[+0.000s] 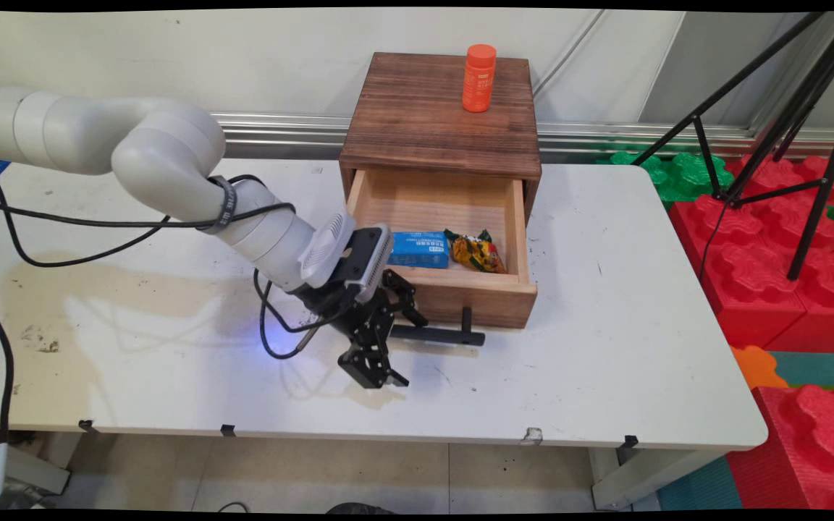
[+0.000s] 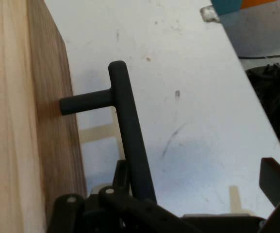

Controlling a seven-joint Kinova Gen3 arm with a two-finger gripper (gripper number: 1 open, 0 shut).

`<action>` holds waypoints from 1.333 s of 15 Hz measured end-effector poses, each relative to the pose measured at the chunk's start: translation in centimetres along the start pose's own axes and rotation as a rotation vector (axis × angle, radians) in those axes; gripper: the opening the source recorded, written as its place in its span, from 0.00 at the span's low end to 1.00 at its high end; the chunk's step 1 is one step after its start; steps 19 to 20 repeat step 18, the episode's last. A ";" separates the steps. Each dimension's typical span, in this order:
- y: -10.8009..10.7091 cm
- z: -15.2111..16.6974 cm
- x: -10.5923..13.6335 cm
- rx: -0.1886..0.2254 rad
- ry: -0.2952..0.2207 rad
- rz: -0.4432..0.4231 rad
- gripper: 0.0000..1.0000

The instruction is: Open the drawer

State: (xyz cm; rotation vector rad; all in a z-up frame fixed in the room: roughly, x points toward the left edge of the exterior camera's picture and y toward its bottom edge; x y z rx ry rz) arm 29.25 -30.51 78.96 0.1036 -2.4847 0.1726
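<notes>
At the front of an open wooden drawer [image 1: 446,289], the black bar handle [image 1: 437,334] is seen running between the spread fingers of the gripper [image 1: 381,340], which is not closed on it. A blue packet [image 1: 418,250] and a yellow snack bag [image 1: 476,252] are held inside the drawer, and an orange bottle [image 1: 479,77] is stood upright on the cabinet top [image 1: 424,116].

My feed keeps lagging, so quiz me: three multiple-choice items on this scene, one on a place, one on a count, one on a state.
1. Where does the orange bottle stand?
A. on top of the wooden cabinet
B. inside the drawer
C. on the table

2. How many packets lie in the drawer?
A. one
B. two
C. four

3. The drawer is:
A. shut
B. lifted out onto the table
C. pulled open

Key: 1 A, the bottle sits on the cabinet's top. 2 B, a blue packet and a yellow packet. 3 C, its inside shows, with the claw at the black handle.
</notes>
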 end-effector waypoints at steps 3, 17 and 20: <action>0.7 0.0 0.1 -0.009 0.002 0.001 1.00; 3.5 -0.1 0.9 -0.037 0.014 0.008 1.00; 3.6 -0.1 0.9 -0.036 0.014 0.009 1.00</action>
